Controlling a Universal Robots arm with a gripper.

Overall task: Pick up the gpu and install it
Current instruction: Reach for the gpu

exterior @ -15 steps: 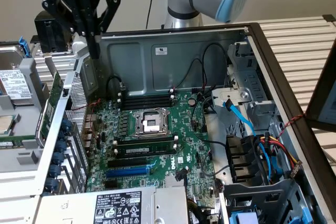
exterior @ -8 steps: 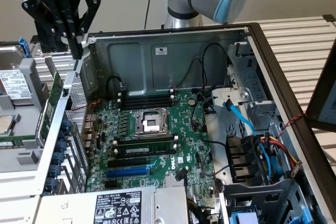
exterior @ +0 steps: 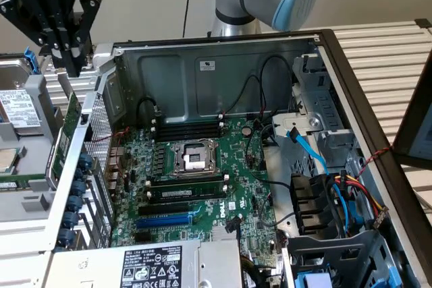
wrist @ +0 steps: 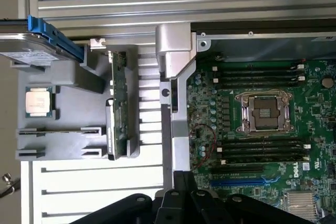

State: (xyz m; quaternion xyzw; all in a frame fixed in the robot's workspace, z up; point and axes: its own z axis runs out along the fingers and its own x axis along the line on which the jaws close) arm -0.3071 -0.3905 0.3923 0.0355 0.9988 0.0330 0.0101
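Nearest, a labelled power supply [exterior: 152,264] sits at the open computer case's [exterior: 223,72] lower edge. On the exterior view's left, a grey holder [exterior: 30,200] carries a hard drive [exterior: 17,109], a processor chip [wrist: 38,102] and the gpu [wrist: 119,87], which stands on edge just outside the case wall. The gripper [exterior: 71,59] hangs above the gpu, apart from it and carrying nothing; it is clenched shut. Rightward lie the motherboard [exterior: 196,173] and coloured cables [exterior: 351,190].

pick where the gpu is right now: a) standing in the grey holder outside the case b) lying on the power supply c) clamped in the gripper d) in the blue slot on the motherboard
a, the gpu stands on edge in the grey holder beside the case, apart from the gripper
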